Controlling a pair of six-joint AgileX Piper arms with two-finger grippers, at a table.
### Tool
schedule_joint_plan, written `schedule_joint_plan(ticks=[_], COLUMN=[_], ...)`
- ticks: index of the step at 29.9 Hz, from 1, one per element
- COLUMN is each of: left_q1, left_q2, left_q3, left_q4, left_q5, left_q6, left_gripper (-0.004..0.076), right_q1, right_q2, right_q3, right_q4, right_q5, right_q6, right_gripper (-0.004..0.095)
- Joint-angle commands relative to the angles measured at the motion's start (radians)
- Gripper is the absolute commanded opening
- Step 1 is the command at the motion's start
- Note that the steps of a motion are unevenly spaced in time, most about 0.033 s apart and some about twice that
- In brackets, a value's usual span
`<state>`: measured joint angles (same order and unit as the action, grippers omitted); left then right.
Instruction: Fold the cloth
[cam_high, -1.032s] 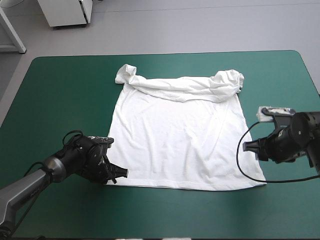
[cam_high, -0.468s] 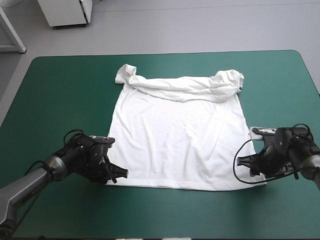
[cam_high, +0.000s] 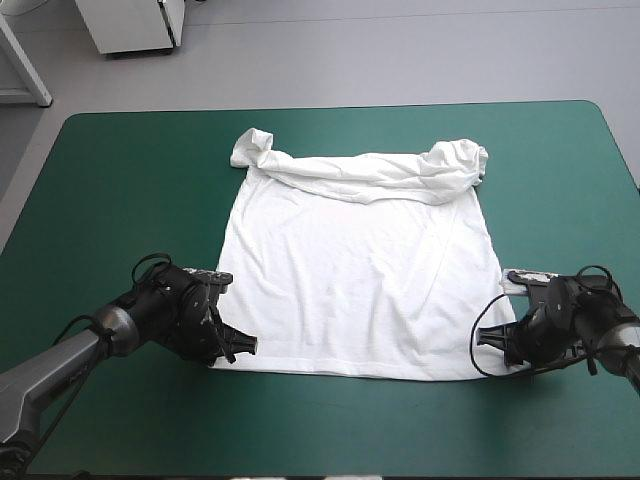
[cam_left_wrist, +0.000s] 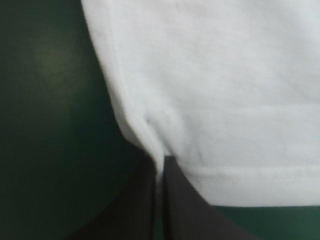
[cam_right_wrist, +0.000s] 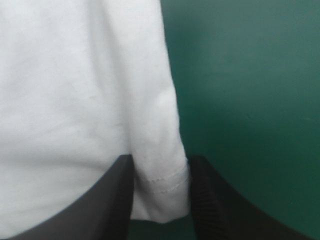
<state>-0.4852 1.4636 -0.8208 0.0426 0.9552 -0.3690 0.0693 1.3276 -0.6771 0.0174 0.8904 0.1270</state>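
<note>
The white T-shirt (cam_high: 360, 270) lies spread flat mid-table, its sleeves and collar end bunched in a roll (cam_high: 370, 170) along the far side. My left gripper (cam_high: 248, 347) is low at the hem's near left corner. In the left wrist view its black fingers meet (cam_left_wrist: 160, 162) with a fold of the T-shirt (cam_left_wrist: 225, 90) pinched between them. My right gripper (cam_high: 485, 340) is at the hem's near right corner. In the right wrist view its fingers stand apart (cam_right_wrist: 160, 167) with the T-shirt's corner (cam_right_wrist: 160, 190) lying between them.
Bare teal-green cover (cam_high: 130, 190) surrounds the shirt on every side, widest to the left and right. A narrower strip of cover (cam_high: 360, 420) runs between the hem and the table's near edge.
My right gripper has come down and toward the table's near edge, from beside the shirt's right side to its near right corner. The left gripper has barely moved at the near left corner.
</note>
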Motion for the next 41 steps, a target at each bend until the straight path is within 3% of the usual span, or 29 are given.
schedule_joint_plan(ticks=[1,2,10,17,26,32,41], left_q1=[0.000,0.000,0.000,0.000,0.000,0.000,0.000], left_q2=[0.020,0.020,0.016,-0.017,-0.083,-0.092,-0.092], left_q3=[-0.015,-0.019,-0.058,-0.211,-0.549,-0.835,-1.292], left_q4=[0.027,0.027,0.030,0.047,0.081,0.088,0.078], left_q5=[-0.127,-0.127,-0.110,-0.022,0.122,0.201,0.181], left_q6=[0.005,0.005,0.007,0.043,0.140,0.210,0.316], left_gripper=[-0.0020,-0.0020,-0.0020,-0.0020,-0.0020,-0.0020,-0.0022], right_q1=[-0.003,-0.003,-0.003,-0.001,-0.001,-0.001,-0.001], right_q2=[0.028,0.028,0.013,-0.116,-0.184,-0.182,-0.180], right_q3=[0.060,0.058,-0.009,-0.247,-0.629,-0.904,-1.266], right_q4=[0.008,0.008,0.017,0.048,0.041,0.106,0.124], right_q5=[-0.002,-0.005,0.052,0.176,0.315,0.332,0.303], right_q6=[0.014,0.014,0.014,-0.036,-0.072,-0.098,-0.174], right_gripper=[0.0064,-0.0018,-0.0017,-0.0017,-0.0017,-0.0017,-0.0016])
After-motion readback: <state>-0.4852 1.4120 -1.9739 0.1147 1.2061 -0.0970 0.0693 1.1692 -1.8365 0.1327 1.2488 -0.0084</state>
